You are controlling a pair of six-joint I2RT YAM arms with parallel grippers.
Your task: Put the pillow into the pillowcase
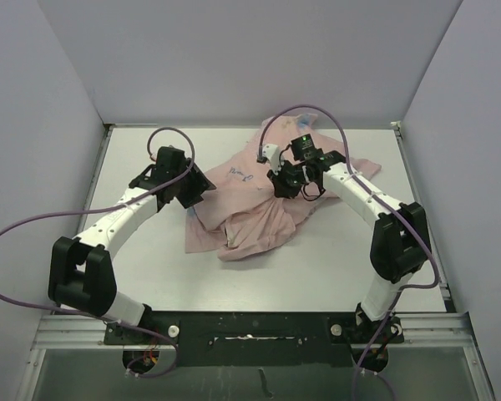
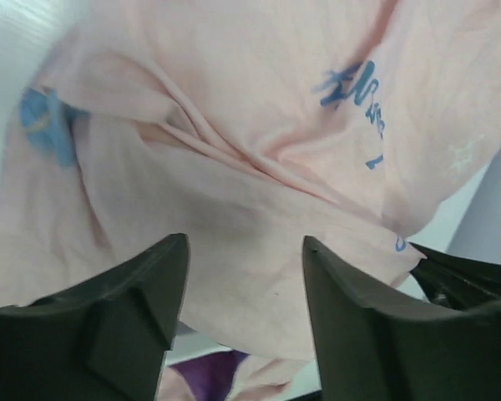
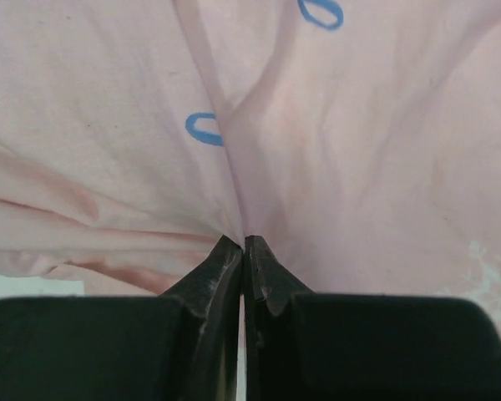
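The right gripper (image 3: 244, 242) is closed tight, its two tips pinching a ridge of the pillowcase (image 1: 250, 213). Creases fan out from the pinch, so the cloth is under pull. The case lies rumpled on the table (image 1: 150, 276), pale pink reverse side out, with a blue mark (image 3: 204, 129) just ahead of the right fingertips and a faint snowflake (image 3: 493, 267) off to their right.

The left gripper (image 2: 244, 246) stands about half open and has hold of nothing. The cloth lies just beyond its fingers, a fold running across in front of them, and a scrap of the purple side (image 2: 204, 376) shows below them, under the near edge.

I judge the pairing to be deliberate: one hand anchors the upper layer while the other is free to take an edge and spread the mouth.

The pillow shows in no view. I cannot tell whether it sits inside the case, beneath it, or elsewhere. The heap has some bulk, but no cream cloth peeks out.
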